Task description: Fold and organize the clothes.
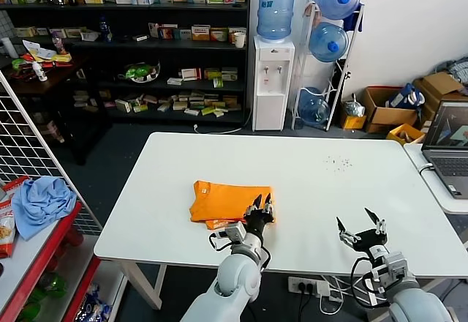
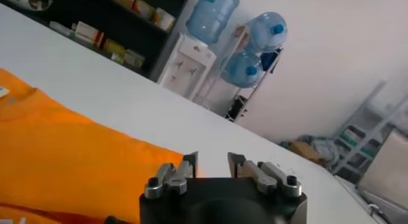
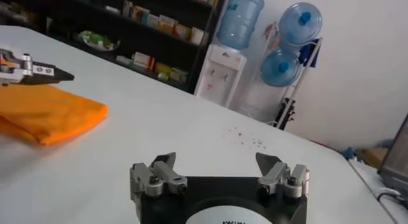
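Note:
The clothes are one bright orange T-shirt (image 1: pixel 223 201), folded into a flat rectangle on the white table (image 1: pixel 329 190), left of centre near the front edge. My left gripper (image 1: pixel 261 206) sits at the shirt's right near corner. In the left wrist view the left gripper (image 2: pixel 212 160) has a gap between its jaws showing bare table, with the orange shirt (image 2: pixel 57 155) just beside one finger. My right gripper (image 1: pixel 360 223) hovers open over bare table at the front right, holding nothing. The right wrist view shows the right gripper (image 3: pixel 217 160) spread wide and the shirt (image 3: pixel 48 113) farther off.
A light blue cloth (image 1: pixel 40 201) lies on a red shelf left of the table, next to a wire grid. A laptop (image 1: pixel 450 143) stands on a side table at the right. Small dark specks (image 1: pixel 338 162) dot the far right of the table.

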